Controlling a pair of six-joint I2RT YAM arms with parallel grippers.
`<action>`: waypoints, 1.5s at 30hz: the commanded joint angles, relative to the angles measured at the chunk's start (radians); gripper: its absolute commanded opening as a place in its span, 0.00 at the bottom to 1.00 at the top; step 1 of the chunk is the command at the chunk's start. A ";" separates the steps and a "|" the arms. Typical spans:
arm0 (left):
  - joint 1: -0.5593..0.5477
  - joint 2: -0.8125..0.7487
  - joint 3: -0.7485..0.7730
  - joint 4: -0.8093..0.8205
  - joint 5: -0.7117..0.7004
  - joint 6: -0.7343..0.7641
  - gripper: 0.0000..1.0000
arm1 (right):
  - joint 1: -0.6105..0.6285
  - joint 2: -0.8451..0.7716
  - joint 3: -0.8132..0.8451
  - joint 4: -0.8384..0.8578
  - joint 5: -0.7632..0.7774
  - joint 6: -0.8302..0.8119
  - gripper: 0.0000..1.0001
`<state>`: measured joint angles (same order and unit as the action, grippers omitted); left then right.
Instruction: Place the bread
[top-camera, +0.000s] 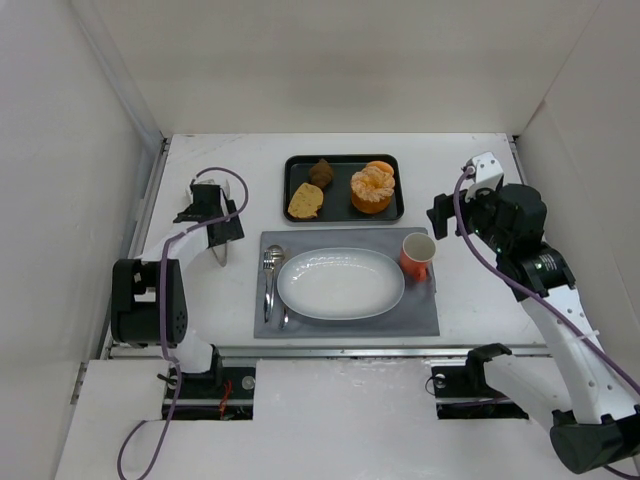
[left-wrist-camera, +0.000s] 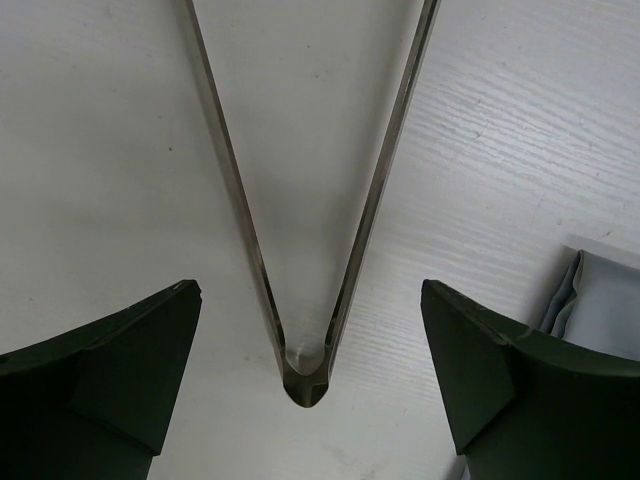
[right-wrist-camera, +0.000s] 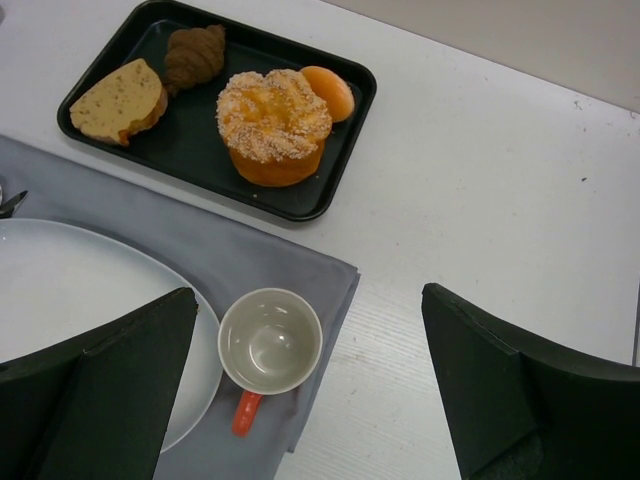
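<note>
The bread (top-camera: 372, 189), a round orange-golden bun with a pale ridged top, sits at the right end of the black tray (top-camera: 342, 213); the right wrist view also shows the bread (right-wrist-camera: 273, 125). My right gripper (top-camera: 446, 216) is open and empty, right of the tray and above the orange cup (top-camera: 417, 255); its jaws (right-wrist-camera: 308, 292) stand wide apart over the cup (right-wrist-camera: 270, 340). My left gripper (top-camera: 220, 232) is open at the far left, low over metal tongs (top-camera: 218, 252). Its jaws (left-wrist-camera: 310, 292) straddle the hinge end of the tongs (left-wrist-camera: 305, 380) without touching.
The tray also holds a yellow-tan slice (top-camera: 305, 201), a brown croissant (top-camera: 321, 172) and a small orange ball (right-wrist-camera: 328, 92). A white oval plate (top-camera: 340, 283) and cutlery (top-camera: 272, 280) lie on a grey placemat (top-camera: 420, 315). White walls enclose the table.
</note>
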<state>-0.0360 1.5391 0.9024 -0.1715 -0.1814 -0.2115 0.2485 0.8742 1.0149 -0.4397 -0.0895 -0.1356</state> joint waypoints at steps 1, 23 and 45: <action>0.014 0.013 0.041 0.010 0.022 0.012 0.89 | -0.003 0.002 0.042 0.021 -0.001 -0.009 0.99; 0.062 0.105 0.089 0.010 0.094 0.003 0.83 | -0.003 0.002 0.042 0.021 0.008 -0.009 1.00; 0.062 0.165 0.107 -0.026 0.063 0.012 0.82 | -0.003 -0.017 0.042 0.021 0.008 -0.009 1.00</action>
<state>0.0216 1.7050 0.9771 -0.1799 -0.0933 -0.2066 0.2485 0.8818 1.0149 -0.4423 -0.0872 -0.1387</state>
